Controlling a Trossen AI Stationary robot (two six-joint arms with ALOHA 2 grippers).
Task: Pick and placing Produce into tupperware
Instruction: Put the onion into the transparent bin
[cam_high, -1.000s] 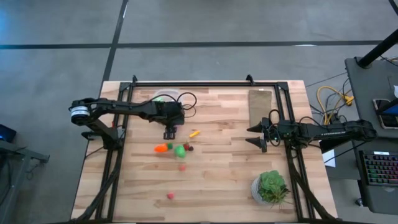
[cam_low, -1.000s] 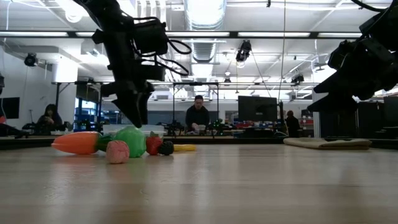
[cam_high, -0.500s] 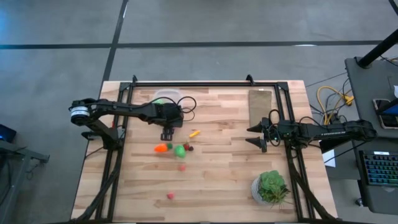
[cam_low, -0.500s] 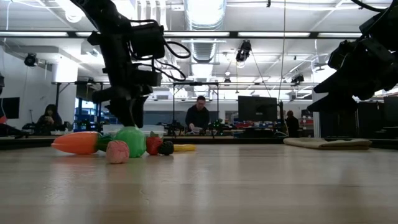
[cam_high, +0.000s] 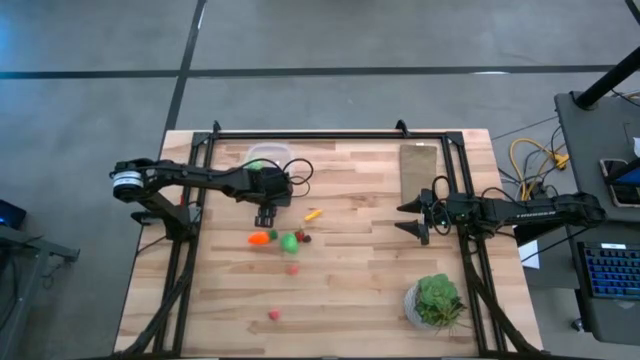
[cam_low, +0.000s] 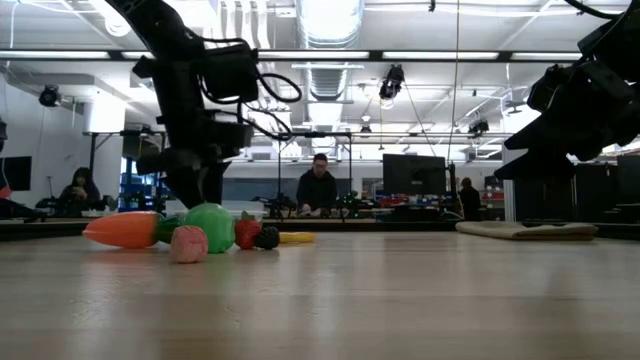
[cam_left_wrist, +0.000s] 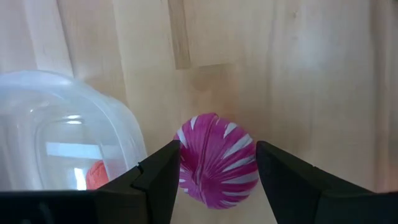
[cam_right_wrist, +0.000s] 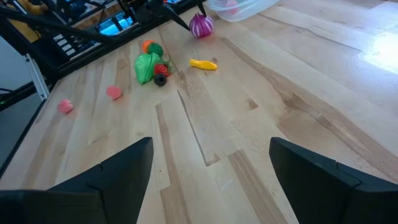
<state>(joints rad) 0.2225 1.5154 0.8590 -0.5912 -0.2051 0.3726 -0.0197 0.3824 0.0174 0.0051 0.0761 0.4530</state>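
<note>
- Your left hand (cam_high: 265, 217) hangs above the counter (cam_high: 350, 290) toward its far left part, just on the near side of the tupperware (cam_high: 266, 155).
- Its wrist view shows the two fingers (cam_left_wrist: 155, 180) set on either side of a magenta ball with white stripes (cam_left_wrist: 215, 160); whether they touch it is hard to make out.
- The tupperware (cam_left_wrist: 62, 137) lies just beside that ball, close to the counter's far edge, with a small reddish piece (cam_left_wrist: 96, 176) inside it.
- The rest of the produce lies in a loose group near the counter's middle: an orange carrot (cam_high: 259, 238), a green ball (cam_high: 290, 241), a dark red bit (cam_high: 303, 237) and a yellow piece (cam_high: 313, 213).
- Two pink pieces lie apart from that group, one (cam_high: 293, 268) just nearer the near edge, the other (cam_high: 272, 314) close to that edge.
- Your right hand (cam_high: 415, 218) waits by the counter's right edge, its fingers (cam_right_wrist: 106, 180) spread wide and holding nothing.
- A tan cloth (cam_high: 419, 170) lies at the far right corner; a leafy plant (cam_high: 436, 300) stands at the near right corner.
</note>
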